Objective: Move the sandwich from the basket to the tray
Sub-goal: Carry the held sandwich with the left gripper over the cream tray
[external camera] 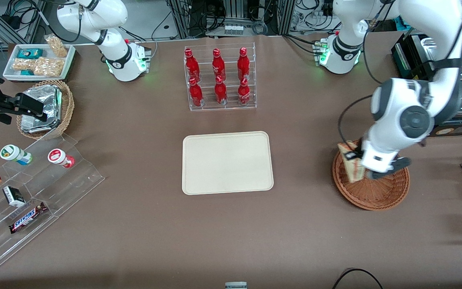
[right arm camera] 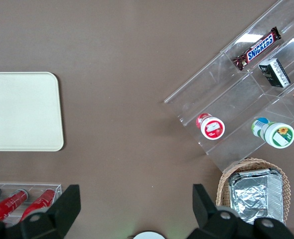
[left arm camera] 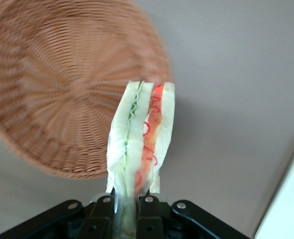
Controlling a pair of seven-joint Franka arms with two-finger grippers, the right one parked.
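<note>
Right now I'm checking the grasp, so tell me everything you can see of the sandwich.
The sandwich is a pale bread wedge in clear wrap, with green and red filling layers showing along its edge. It hangs edge-up, clamped at one end by the hand, whose fingers are shut on it. It sits above the wicker basket, apparently lifted clear, and nothing else touches it.

The front camera hangs high, facing the two arm bases and looking steeply down over the whole brown table [external camera: 134, 224]. The left wrist camera looks down along the gripper [left arm camera: 128, 211], close on the sandwich [left arm camera: 142, 134] above the basket [left arm camera: 62, 89]. The right wrist camera looks straight down from higher up; it shares the tray [right arm camera: 22, 112] with the front view [external camera: 227, 162].
</note>
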